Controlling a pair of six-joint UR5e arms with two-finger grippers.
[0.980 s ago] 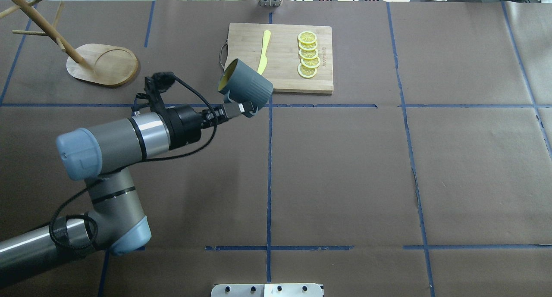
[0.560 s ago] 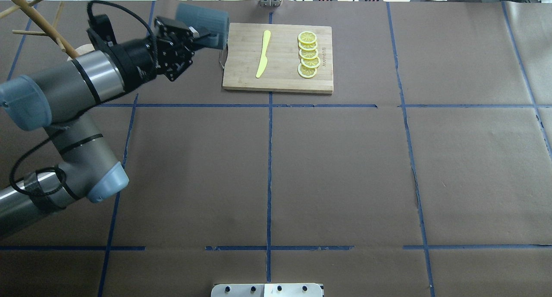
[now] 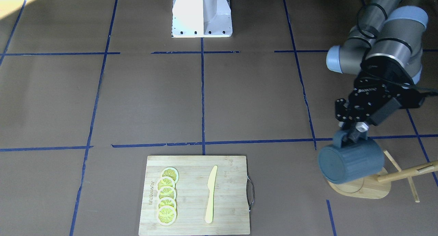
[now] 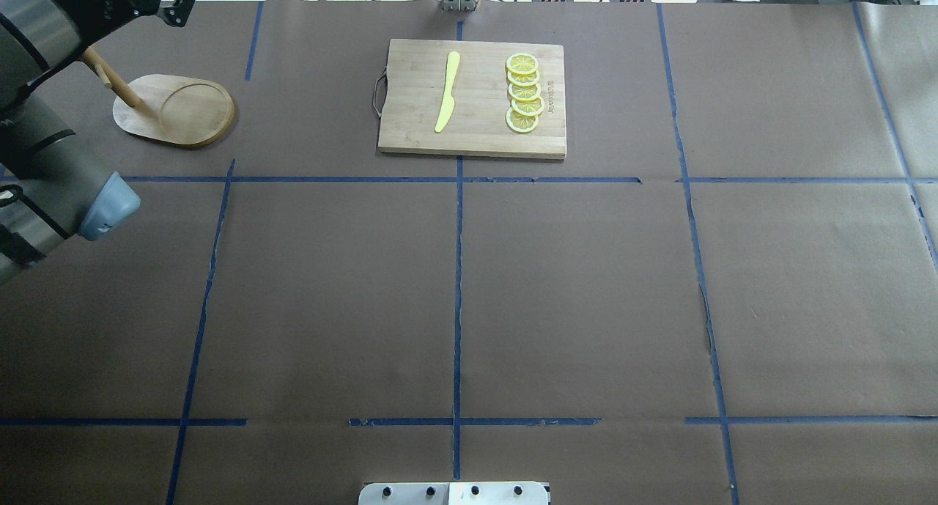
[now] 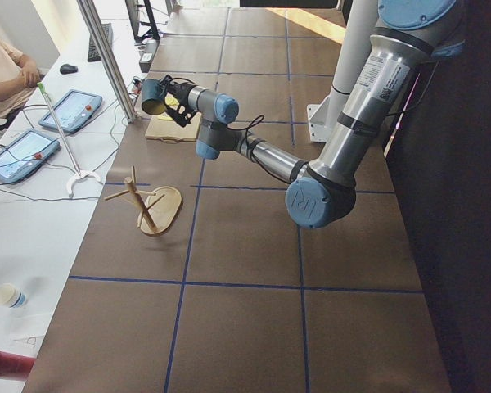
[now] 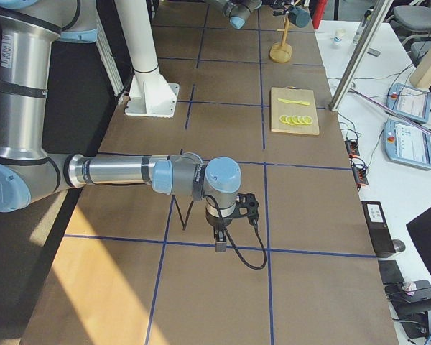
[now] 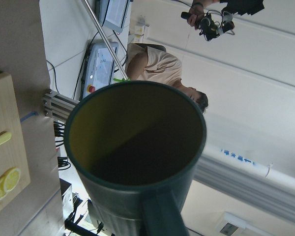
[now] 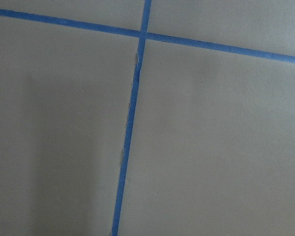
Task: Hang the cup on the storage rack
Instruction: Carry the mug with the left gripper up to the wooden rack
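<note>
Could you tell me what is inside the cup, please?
Looking into the cup, only its bare yellow-green wall shows, nothing in it. The deepest part is too shadowed to check.

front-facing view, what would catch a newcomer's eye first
The dark blue-grey cup, at the right side, hangs in the air on its side, gripped at its handle by the left arm's fingers, and hides part of the wooden storage rack. Near the bottom middle, a cutting board carries a row of lemon slices and a yellow knife.
</note>
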